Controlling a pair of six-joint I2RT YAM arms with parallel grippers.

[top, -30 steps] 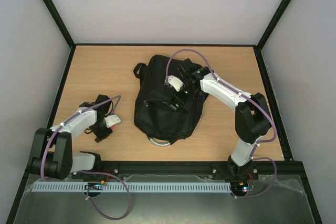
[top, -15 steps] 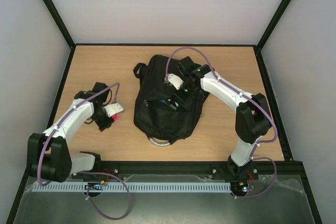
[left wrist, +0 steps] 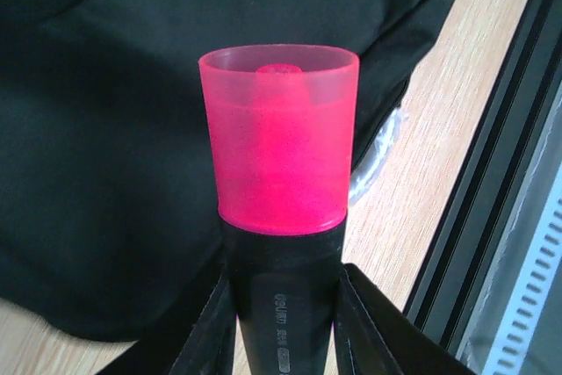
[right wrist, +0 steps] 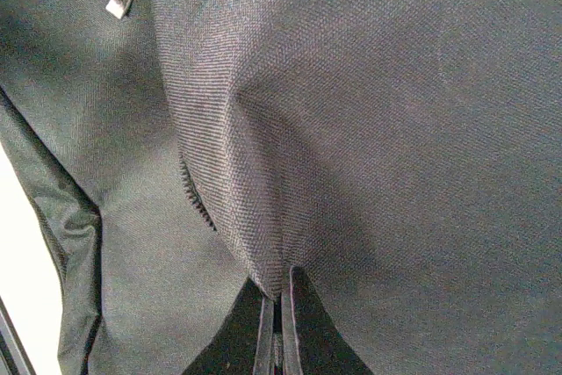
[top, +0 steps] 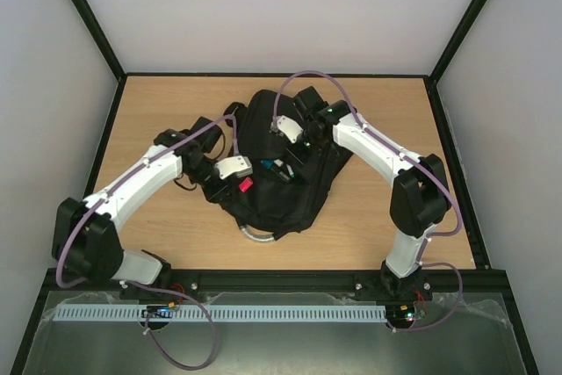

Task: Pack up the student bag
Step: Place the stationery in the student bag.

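Your left gripper (left wrist: 283, 327) is closed on the black barrel of a pink-capped marker (left wrist: 279, 138), with the cap pointing away from the wrist. The marker looks light, rigid and smooth, so with the hold this low on the barrel it may pivot. Your right gripper (right wrist: 279, 322) has its jaws almost together, pinching a raised fold of the student bag (top: 274, 204) beside a line of zip teeth. The bag lies in the middle of the table (top: 158, 111), its silver handle loop (top: 255, 234) toward you. The cloth is soft and limp, so expect it to sag and drag rather than lift whole. Take hold near the zip edge to hold a mouth open.
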